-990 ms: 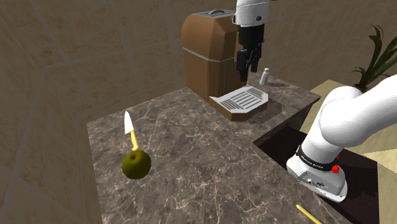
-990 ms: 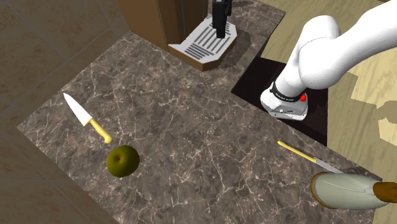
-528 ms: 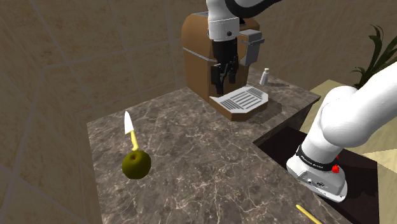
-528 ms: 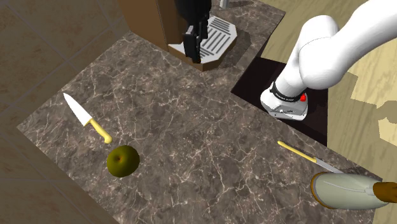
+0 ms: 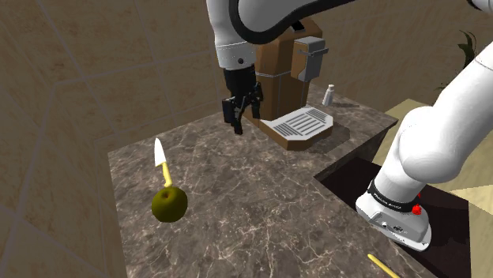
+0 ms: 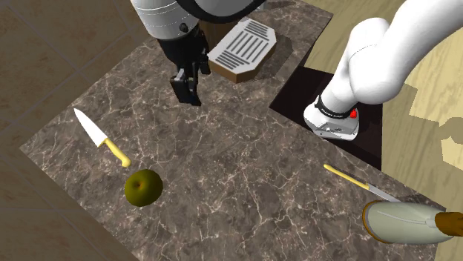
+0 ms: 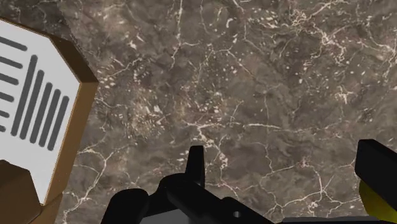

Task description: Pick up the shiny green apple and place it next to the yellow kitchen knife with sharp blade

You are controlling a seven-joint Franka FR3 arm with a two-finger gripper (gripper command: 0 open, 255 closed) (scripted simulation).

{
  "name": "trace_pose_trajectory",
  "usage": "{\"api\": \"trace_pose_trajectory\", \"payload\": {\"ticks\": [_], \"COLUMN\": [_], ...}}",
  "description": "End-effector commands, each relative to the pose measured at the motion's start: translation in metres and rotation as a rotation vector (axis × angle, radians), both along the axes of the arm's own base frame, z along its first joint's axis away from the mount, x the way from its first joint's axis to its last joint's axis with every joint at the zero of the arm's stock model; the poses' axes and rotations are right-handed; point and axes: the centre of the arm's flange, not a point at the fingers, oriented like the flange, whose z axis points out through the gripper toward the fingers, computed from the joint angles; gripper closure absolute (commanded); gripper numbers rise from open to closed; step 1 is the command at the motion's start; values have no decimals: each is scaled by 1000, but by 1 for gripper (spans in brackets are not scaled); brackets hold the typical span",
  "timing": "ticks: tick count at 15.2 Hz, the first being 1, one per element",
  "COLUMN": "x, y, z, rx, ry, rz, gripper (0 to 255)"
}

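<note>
Gripper (image 5: 240,118) jaws wide apart over counter (image 5: 261,189), well apart from apple (image 5: 169,204), which sits just beside knife (image 5: 161,162) handle near counter edge; off-centre pinch could roll apple off edge, or fingers could knock knife

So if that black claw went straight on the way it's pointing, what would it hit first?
Probably the bare marbled countertop: the gripper points down at it, beside the coffee machine's tray and well short of the apple.
</note>
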Motion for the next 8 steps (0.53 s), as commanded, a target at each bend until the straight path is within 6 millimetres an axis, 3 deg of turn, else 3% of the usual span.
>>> {"api": "trace_pose_trajectory", "payload": {"ticks": [1, 8], "x": [11, 50], "y": [23, 104], "z": [-10, -36], "rx": [1, 2], "ry": [3, 10], "rz": [9, 44], "gripper": [0, 0]}}
